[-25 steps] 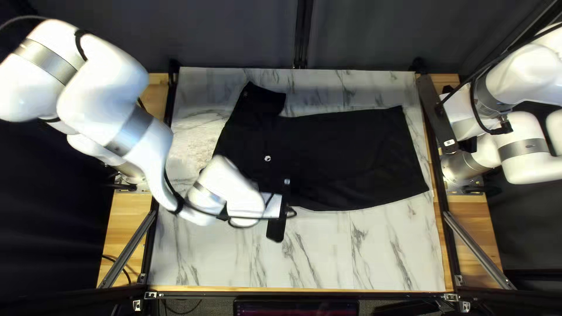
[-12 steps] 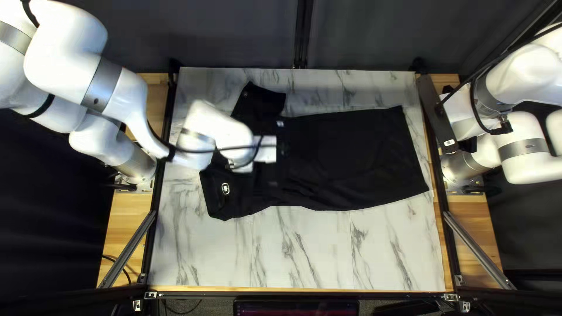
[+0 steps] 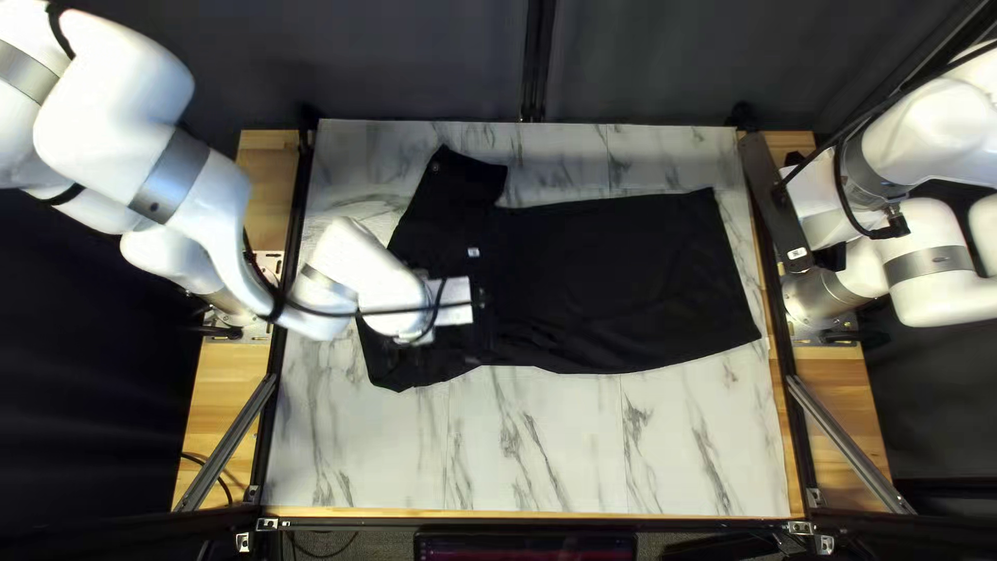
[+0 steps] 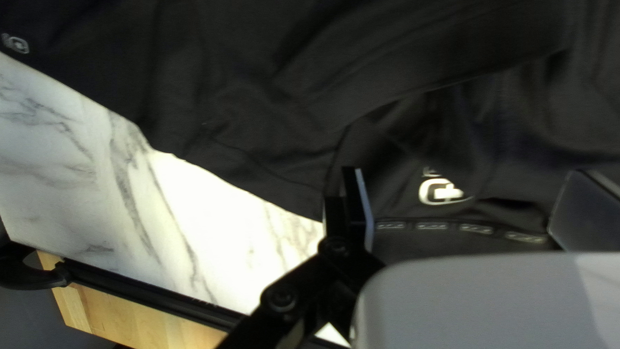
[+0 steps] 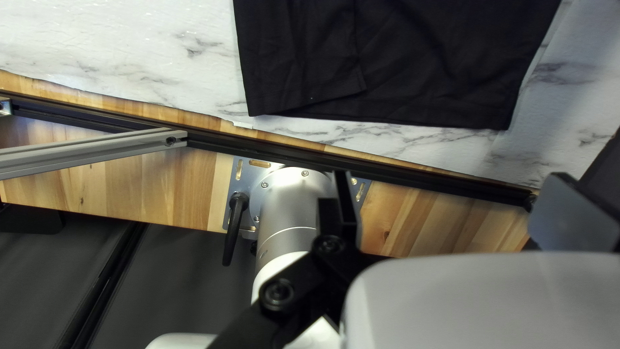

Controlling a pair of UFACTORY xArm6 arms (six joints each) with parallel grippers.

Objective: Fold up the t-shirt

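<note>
The black t-shirt (image 3: pixel 613 281) lies across the table with its hem to the right and one sleeve (image 3: pixel 465 179) toward the far edge. My left gripper (image 3: pixel 480 304) is over its left part; the arm hides some cloth beneath. In the left wrist view, my left gripper (image 4: pixel 462 210) is open, with a white logo (image 4: pixel 442 192) and a strip of small labels showing between its fingers; neither finger clearly pinches cloth. Off the hem, at the table's right edge, is my right gripper (image 3: pixel 775 203). The right wrist view shows my right gripper (image 5: pixel 455 210) open, nothing held, beside the hem (image 5: pixel 387 113).
Marbled tabletop (image 3: pixel 540 447) shows along the near side and in a strip at the far side. Black rails (image 3: pixel 781 343) border the table, with wooden boards (image 3: pixel 223 405) outside them. My right arm's base (image 5: pixel 294 213) stands just beyond the right rail.
My left gripper has gone from the shirt's near edge toward the far side, then somewhat back nearer and left. The near-left part of the shirt has come into view. My right arm is still.
</note>
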